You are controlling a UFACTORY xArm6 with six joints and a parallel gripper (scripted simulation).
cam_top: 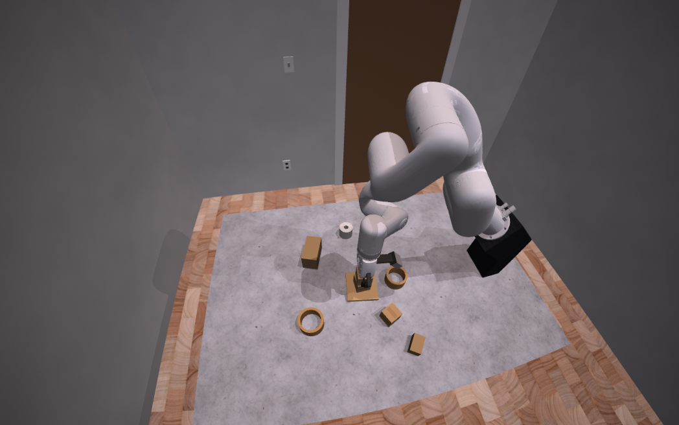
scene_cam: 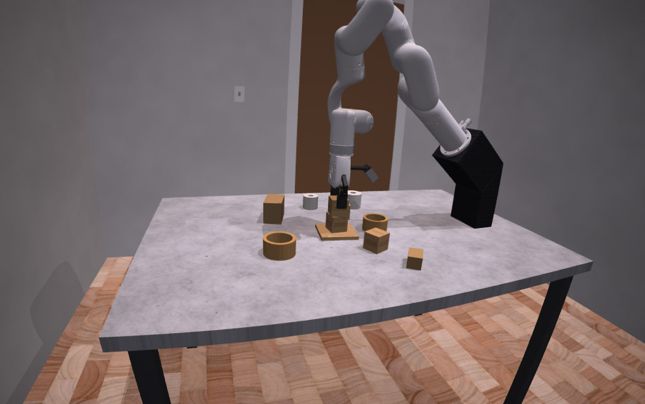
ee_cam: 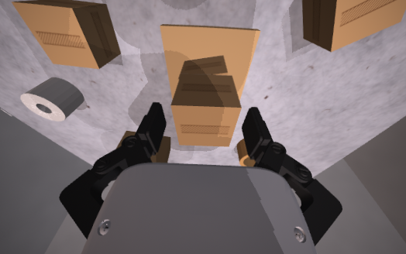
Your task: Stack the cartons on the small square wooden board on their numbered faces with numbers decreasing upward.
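Observation:
The small wooden board (scene_cam: 336, 233) lies mid-table and carries a column of two cartons: a lower carton (scene_cam: 336, 222) and an upper carton (scene_cam: 338, 206) resting on it. My gripper (scene_cam: 338, 197) is open, with its fingers on either side of the upper carton and a gap on both sides, as the wrist view (ee_cam: 203, 116) shows. From the wrist the lower carton sits slightly turned under the upper one. A third carton (scene_cam: 376, 239) stands right of the board and a larger box stands back left. No numbers are visible.
A smaller brown cube (scene_cam: 414, 258) sits front right. Two wooden rings stand near the board, one at front left (scene_cam: 279, 245) and one close on the right (scene_cam: 375, 222). Two grey rolls (scene_cam: 310, 201) (scene_cam: 354, 199) stand behind. The black arm base (scene_cam: 473, 180) is at the right.

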